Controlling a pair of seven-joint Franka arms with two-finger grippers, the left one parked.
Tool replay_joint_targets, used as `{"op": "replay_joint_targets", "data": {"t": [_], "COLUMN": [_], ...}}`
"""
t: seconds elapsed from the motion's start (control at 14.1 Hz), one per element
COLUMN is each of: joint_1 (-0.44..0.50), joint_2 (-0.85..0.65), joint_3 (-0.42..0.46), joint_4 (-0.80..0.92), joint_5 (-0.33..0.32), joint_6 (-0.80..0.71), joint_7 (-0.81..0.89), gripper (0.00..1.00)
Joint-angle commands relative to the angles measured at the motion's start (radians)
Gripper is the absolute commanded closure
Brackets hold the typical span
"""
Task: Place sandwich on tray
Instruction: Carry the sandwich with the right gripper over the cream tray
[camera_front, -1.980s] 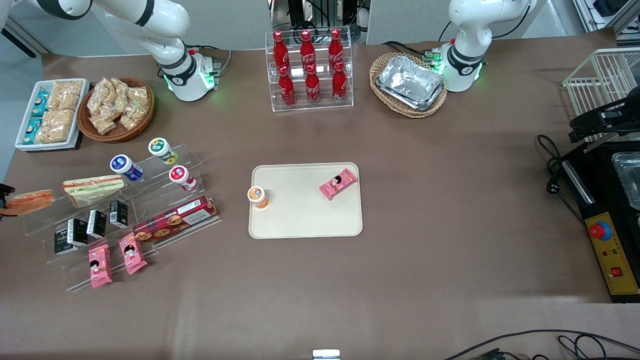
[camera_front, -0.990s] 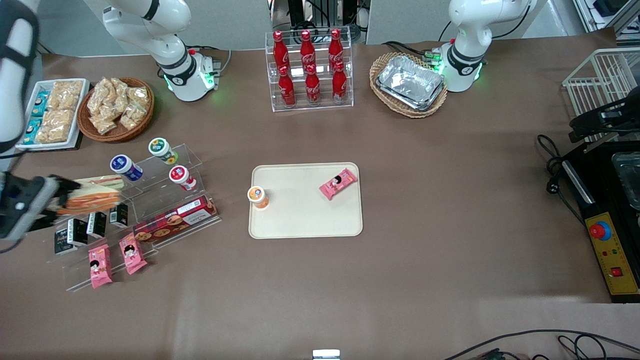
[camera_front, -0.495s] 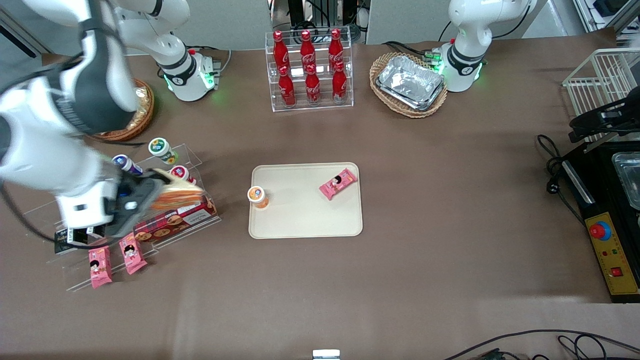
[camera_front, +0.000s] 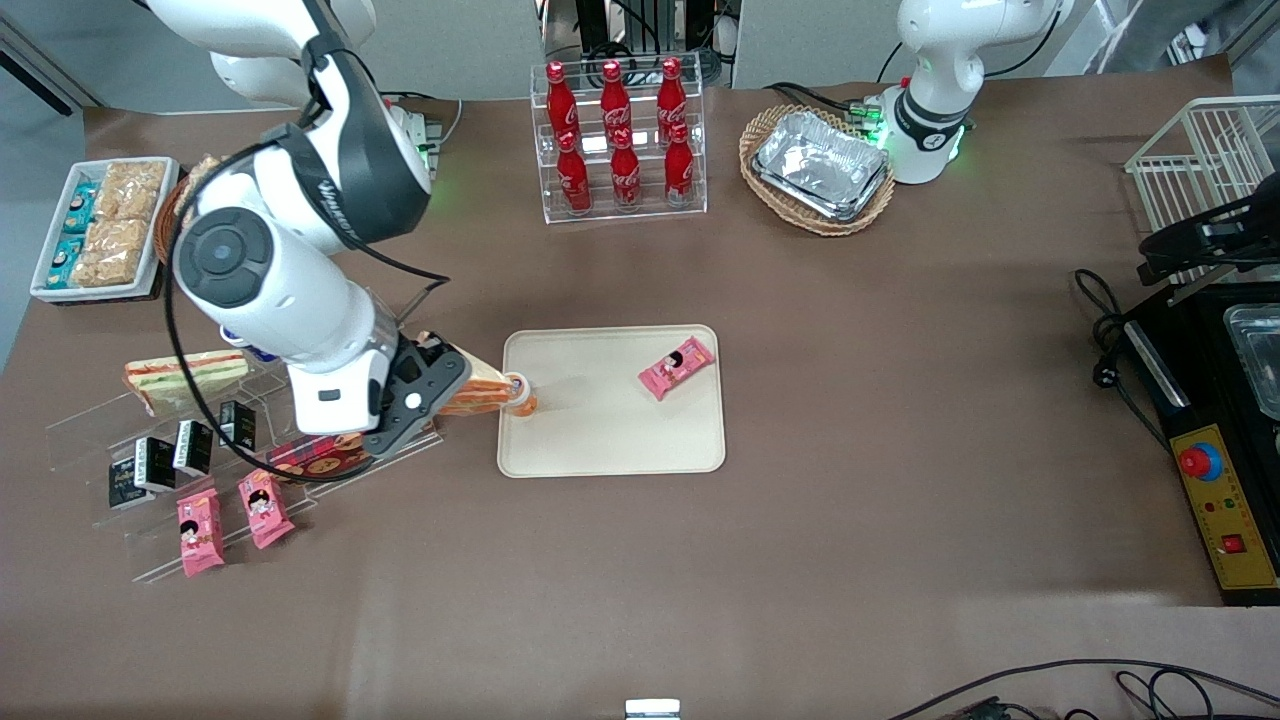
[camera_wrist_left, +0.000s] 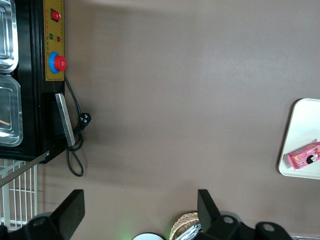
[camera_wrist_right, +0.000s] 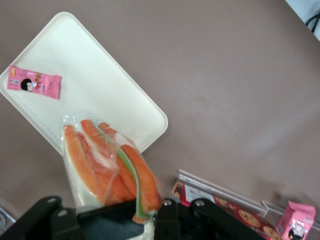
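My right gripper (camera_front: 440, 385) is shut on the sandwich (camera_front: 478, 392), a wrapped wedge with an orange-red filling edge. It holds it in the air at the working arm's end of the cream-beige tray (camera_front: 610, 440), with the tip over the tray's rim. In the right wrist view the sandwich (camera_wrist_right: 107, 165) sticks out from the gripper (camera_wrist_right: 135, 215) above the tray (camera_wrist_right: 100, 90). A small orange-lidded cup (camera_front: 518, 392) stands at that tray edge, partly hidden by the sandwich. A pink snack packet (camera_front: 676, 366) lies on the tray.
An acrylic stand (camera_front: 150, 440) toward the working arm's end holds a green-filled sandwich (camera_front: 185, 376), a biscuit box (camera_front: 320, 455), small cartons and pink packets. A rack of red bottles (camera_front: 620, 140) and a basket of foil trays (camera_front: 818, 168) stand farther from the camera.
The right arm has carried the orange-filled sandwich from over the acrylic stand sideways to the tray's edge. Nothing on the tray has moved.
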Motion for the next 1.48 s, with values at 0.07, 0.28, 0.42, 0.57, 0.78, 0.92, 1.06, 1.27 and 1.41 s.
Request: {"op": "replay_joint_targets", "data": {"t": [0.07, 0.28, 0.42, 0.57, 0.78, 0.92, 1.06, 1.27, 1.41], "joint_1": [0.104, 0.178, 0.204, 0.23, 0.273, 0.276, 0.305, 0.307, 0.314], "joint_2": [0.077, 0.181, 0.232, 0.278, 0.324, 0.344, 0.368, 0.391, 0.399], "joint_3": [-0.009, -0.007, -0.007, -0.007, -0.009, -0.007, -0.007, -0.007, -0.007], "joint_4": [-0.007, -0.005, -0.005, -0.005, -0.005, -0.007, -0.01, -0.028, -0.045], "joint_5": [-0.004, 0.002, 0.002, -0.005, -0.048, -0.086, -0.093, -0.093, -0.093], "joint_6": [0.165, 0.317, 0.375, 0.417, 0.467, 0.518, 0.562, 0.604, 0.633], "joint_7": [0.012, 0.013, 0.004, -0.007, -0.026, -0.066, -0.115, -0.117, -0.115], "gripper": [1.0, 1.0, 1.0, 1.0, 1.0, 1.0, 1.0, 1.0, 1.0]}}
